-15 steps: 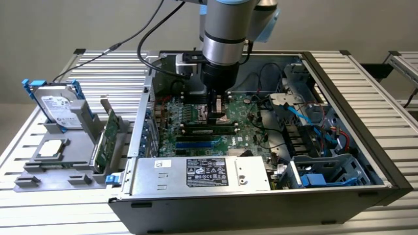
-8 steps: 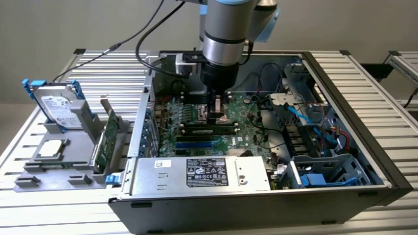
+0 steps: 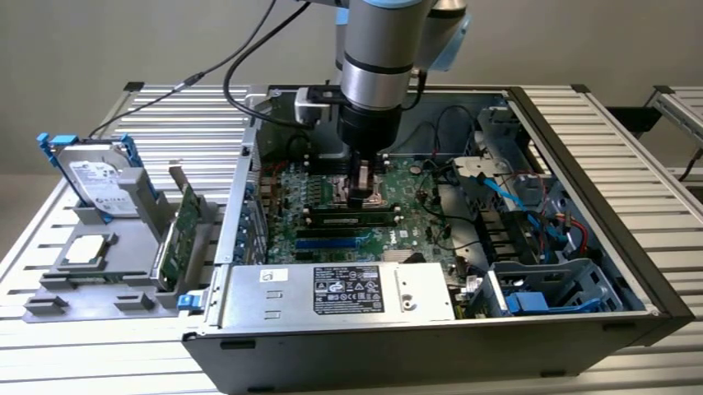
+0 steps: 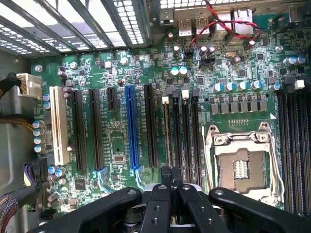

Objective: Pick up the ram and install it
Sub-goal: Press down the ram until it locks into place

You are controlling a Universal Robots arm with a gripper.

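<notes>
The ram (image 3: 351, 218), a long thin green stick with dark chips, lies lengthwise in a memory slot on the motherboard (image 3: 329, 185) inside the open computer case. It sits just in front of the CPU socket (image 3: 370, 199). My gripper (image 3: 364, 191) reaches straight down into the case and hovers over the memory slots, just in front of the socket. Its fingers are shut with nothing between them. In the wrist view the shut gripper (image 4: 170, 171) hangs over the row of dark memory slots (image 4: 182, 131), between the blue slot (image 4: 130, 128) and the CPU socket (image 4: 240, 165).
At the exterior view's left, a grey holder (image 3: 66, 292) carries a silver hard drive with blue rails (image 3: 97, 177), an upright green expansion card (image 3: 184, 226) and a small chip (image 3: 88, 251). The power supply (image 3: 341, 290), drive cage (image 3: 549, 288) and loose cables (image 3: 500, 185) crowd the case.
</notes>
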